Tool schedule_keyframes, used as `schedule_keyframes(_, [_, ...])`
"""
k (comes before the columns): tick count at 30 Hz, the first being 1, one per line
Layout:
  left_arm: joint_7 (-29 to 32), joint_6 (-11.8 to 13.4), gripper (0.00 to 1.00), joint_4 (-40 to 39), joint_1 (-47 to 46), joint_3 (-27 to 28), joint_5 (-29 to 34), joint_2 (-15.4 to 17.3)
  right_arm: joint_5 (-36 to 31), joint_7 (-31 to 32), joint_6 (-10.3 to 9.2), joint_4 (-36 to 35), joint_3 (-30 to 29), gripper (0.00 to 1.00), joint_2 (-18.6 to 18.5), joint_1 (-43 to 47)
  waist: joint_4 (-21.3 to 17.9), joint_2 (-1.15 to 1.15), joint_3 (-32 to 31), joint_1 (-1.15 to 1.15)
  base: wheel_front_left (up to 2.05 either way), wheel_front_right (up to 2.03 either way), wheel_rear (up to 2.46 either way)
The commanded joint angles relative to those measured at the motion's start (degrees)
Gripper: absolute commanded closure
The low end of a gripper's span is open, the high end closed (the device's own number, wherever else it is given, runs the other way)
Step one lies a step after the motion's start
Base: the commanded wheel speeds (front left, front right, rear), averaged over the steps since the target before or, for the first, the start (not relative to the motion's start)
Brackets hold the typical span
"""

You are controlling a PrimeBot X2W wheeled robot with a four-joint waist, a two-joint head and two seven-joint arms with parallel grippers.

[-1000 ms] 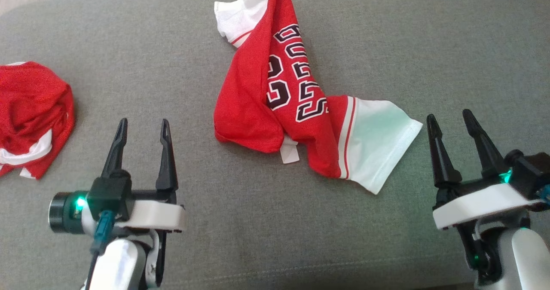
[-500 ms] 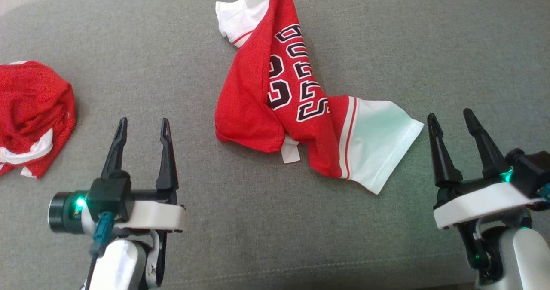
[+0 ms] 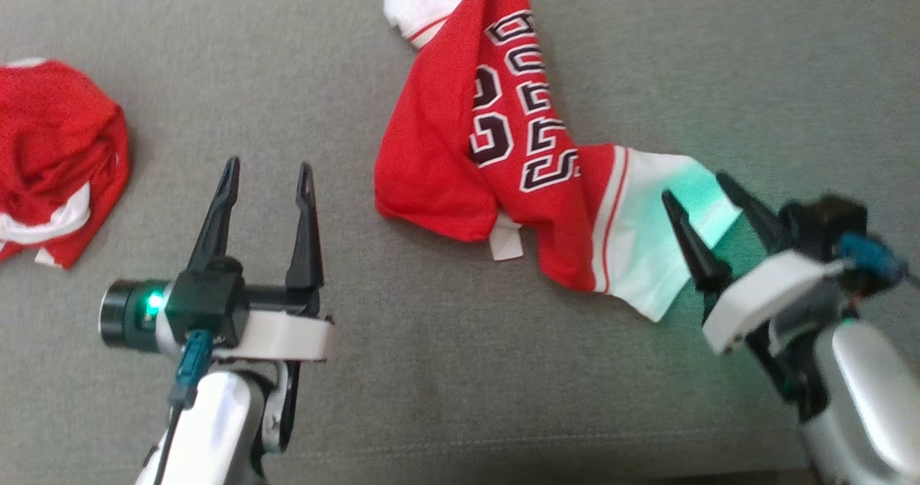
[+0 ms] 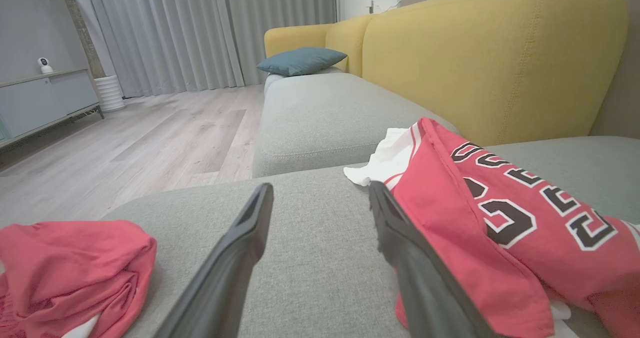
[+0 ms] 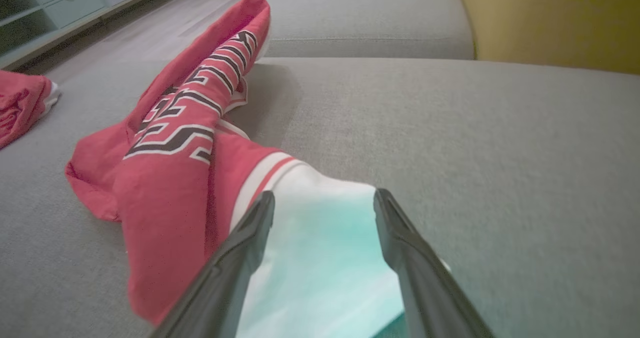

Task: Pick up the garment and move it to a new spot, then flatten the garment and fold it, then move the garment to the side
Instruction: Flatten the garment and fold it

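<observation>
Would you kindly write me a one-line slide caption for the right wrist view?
Open right gripper poised at the white sleeve of the crumpled red lettered jersey on the grey fabric sofa cushion.

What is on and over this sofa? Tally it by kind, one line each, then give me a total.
Garments: 2, the red-and-white jersey and the crumpled red garment
Grippers: 2, the left gripper and the right gripper, both open
Pillows: 1, the teal pillow
Total: 5
</observation>
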Motion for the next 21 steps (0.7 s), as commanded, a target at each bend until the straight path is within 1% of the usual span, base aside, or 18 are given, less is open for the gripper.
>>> schedule_keyframes(1, [-0.3,-0.2,0.00,-2.3,-2.6,1.8,0.6,0.3,0.6,0.3,-0.04,-0.6,1.7,0.00,-2.1,-3.1,1.5,0.00,1.9,0.00,0.00,0.00,0.00])
schedule_keyframes(4, [-0.3,-0.4,0.00,-2.4,-3.6,1.6,0.9,-0.3,1.8,1.5,-0.04,3.2,3.8,0.00,-4.6,-6.5,2.4,0.00,3.3,0.00,0.00,0.00,0.00])
schedule_keyframes(7, [-0.3,-0.5,0.00,-2.4,-4.2,1.4,1.2,-0.9,2.7,3.2,-0.04,7.6,4.6,0.00,-6.7,-9.2,3.1,0.00,4.3,0.00,0.00,0.00,0.00])
schedule_keyframes(12, [-0.3,-0.6,0.00,-2.4,-4.5,1.6,1.4,-1.5,5.7,8.1,-0.04,13.9,6.2,0.00,-8.4,-11.7,3.5,0.00,5.0,0.00,0.00,0.00,0.00])
schedule_keyframes(13, [-0.3,-0.6,0.00,-2.4,-4.5,1.6,1.5,-1.6,6.6,9.0,-0.04,14.6,6.8,0.05,-8.5,-11.9,3.5,0.00,5.1,0.00,0.00,0.00,0.00])
schedule_keyframes(14, [-0.3,-0.7,0.00,-2.4,-4.5,1.7,1.5,-1.6,7.6,9.7,-0.04,15.1,7.3,0.82,-8.6,-12.1,3.4,0.00,5.1,0.00,0.00,0.00,0.00])
schedule_keyframes(15, [-0.3,-0.7,0.00,-2.5,-4.5,1.8,1.6,-1.6,8.6,10.0,-0.04,15.3,7.5,1.00,-8.7,-12.3,3.3,0.00,5.1,0.00,0.00,0.00,0.00])
schedule_keyframes(18, [-0.3,-0.8,0.00,-2.4,-4.5,2.1,1.7,-1.6,10.7,8.4,-0.04,14.5,6.9,1.00,-8.8,-12.7,2.7,0.00,4.9,0.00,0.00,0.00,0.00])
schedule_keyframes(21, [-0.3,-1.0,0.00,-2.3,-4.3,2.3,1.8,-1.6,11.9,5.5,-0.04,13.1,3.9,1.00,-8.5,-12.7,1.7,0.00,4.4,0.00,0.00,0.00,0.00])
